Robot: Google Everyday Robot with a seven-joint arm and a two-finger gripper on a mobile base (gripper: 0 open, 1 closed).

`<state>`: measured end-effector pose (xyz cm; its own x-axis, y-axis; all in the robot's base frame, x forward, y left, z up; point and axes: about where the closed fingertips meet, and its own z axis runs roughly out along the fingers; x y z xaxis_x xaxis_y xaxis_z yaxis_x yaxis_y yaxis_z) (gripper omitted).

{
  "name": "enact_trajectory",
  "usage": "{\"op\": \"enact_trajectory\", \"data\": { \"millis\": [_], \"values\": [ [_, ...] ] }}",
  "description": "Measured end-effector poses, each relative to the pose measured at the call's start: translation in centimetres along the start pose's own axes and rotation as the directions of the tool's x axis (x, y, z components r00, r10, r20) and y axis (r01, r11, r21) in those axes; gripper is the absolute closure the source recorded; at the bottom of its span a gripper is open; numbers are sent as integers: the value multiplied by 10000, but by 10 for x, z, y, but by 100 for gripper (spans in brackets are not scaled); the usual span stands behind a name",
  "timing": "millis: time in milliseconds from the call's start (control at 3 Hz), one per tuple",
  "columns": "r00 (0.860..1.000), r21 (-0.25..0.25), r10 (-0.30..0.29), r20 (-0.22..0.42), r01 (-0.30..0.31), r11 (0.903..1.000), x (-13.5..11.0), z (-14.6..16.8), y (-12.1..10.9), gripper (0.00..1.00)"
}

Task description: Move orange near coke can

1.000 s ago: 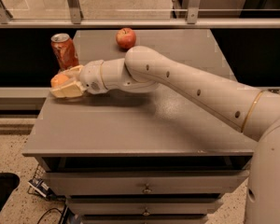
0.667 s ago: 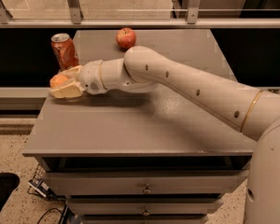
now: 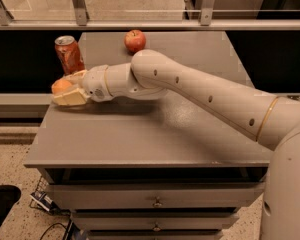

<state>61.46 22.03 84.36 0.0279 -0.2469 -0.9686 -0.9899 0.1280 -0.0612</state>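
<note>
The cream-coloured fingers [image 3: 70, 98] are opening round the orange [image 3: 60, 85], one below and in front of it and one behind it on the can side, so the fruit sits between them with only its upper left part showing. The gripper [image 3: 62, 89] is at the left edge of the grey cabinet top [image 3: 140, 134]; whether the orange touches the surface cannot be told. Just behind the fingers stands the coke can [image 3: 69, 54], upright, near the orange but apart from it, with the rear finger between them. Further back and to the right lies a red apple [image 3: 135, 40], well clear of the gripper. The white arm [image 3: 205, 96] reaches across the top from the right. Below are drawers [image 3: 157, 202], and a metal rail [image 3: 150, 25] runs behind.
</note>
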Motion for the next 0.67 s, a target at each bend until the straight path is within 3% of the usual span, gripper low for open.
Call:
{"op": "enact_trajectory", "data": {
  "millis": [333,667],
  "values": [
    [10000,-43,-6,6,6,10000,-1,2,2,0],
    [10000,-43,-6,6,6,10000,-1,2,2,0]
  ]
}}
